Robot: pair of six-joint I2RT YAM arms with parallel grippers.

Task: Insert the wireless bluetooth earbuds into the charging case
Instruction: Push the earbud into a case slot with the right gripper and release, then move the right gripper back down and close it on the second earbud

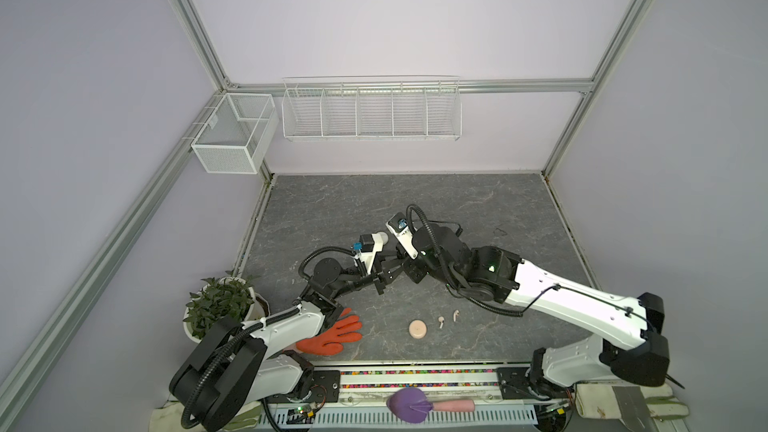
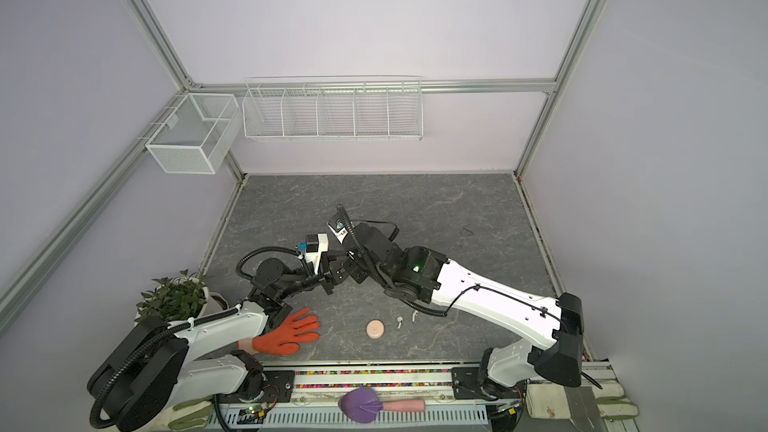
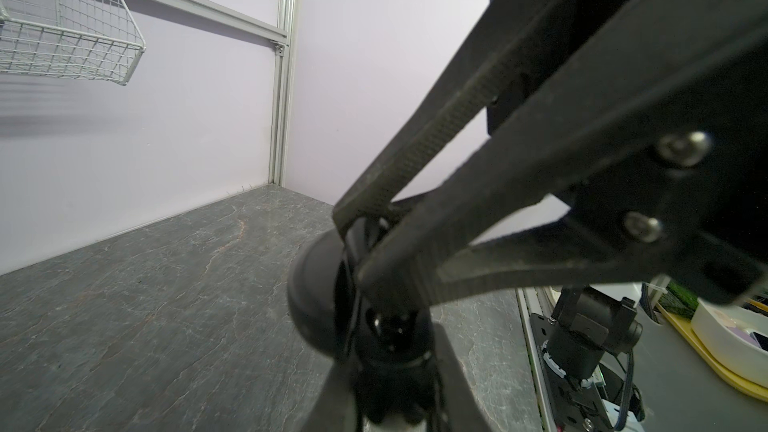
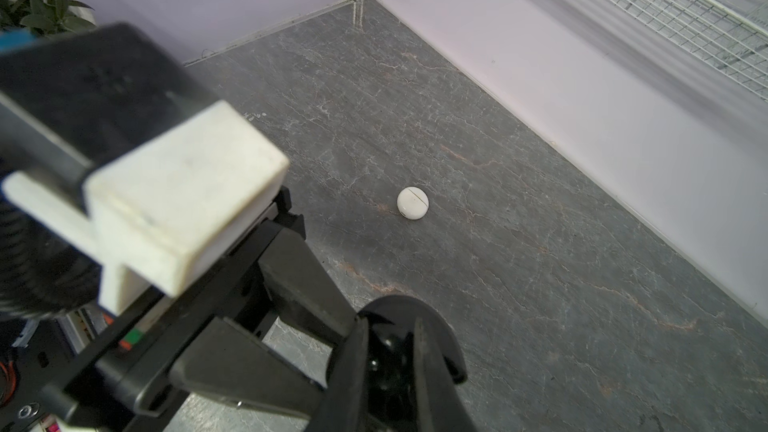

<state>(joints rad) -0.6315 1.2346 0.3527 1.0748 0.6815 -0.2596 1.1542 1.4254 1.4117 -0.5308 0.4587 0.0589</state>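
In both top views two pink earbuds (image 1: 441,321) lie on the bench (image 1: 498,209), well apart from the left pincer (image 1: 390,266) and right pincer (image 1: 401,260). In the left wrist view both pincers clamp a black case (image 3: 316,297). The right wrist view shows that grip too.

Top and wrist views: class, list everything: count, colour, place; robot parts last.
pink case: one, pale pink, table front
earbuds: two, pale pink, beside pink case
white case: one, white, mid-table
black case: one, black, pinched by left hand
glove: one, orange, front left
potted plant: one, green, left edge
wire rack: one, white, back wall
mesh basket: one, white, left wall
scoop: one, purple, below front rail
left hand: one, black, shut on black case
right hand: one, black, shut at black case
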